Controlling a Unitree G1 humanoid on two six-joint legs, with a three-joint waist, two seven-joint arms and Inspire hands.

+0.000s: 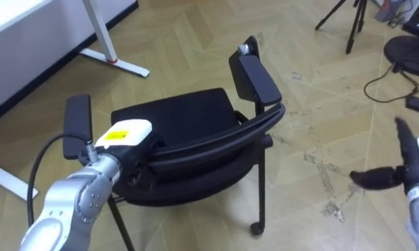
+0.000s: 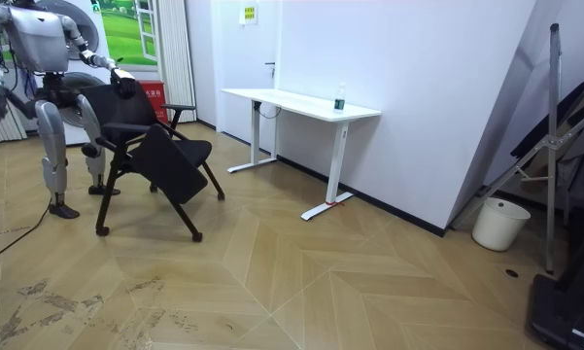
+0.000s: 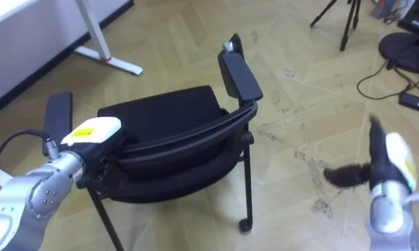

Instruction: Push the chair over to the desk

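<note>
Your left hand [image 1: 125,134] sits at the top edge of the chair's backrest [image 1: 216,139], likely placed to drive it forward. It grips the backrest. Your right hand [image 1: 408,171] hangs wide and empty, well apart to the right. The chair [image 1: 181,115] stands just in front of you, facing away. It is black, with a curved smooth backrest, a padded matte seat, flat armrests [image 1: 254,77] and thin legs on a castor [image 1: 256,227]. Under it lies scuffed herringbone wood floor [image 1: 314,90], with a white bench [image 2: 301,102] nearby.
</note>
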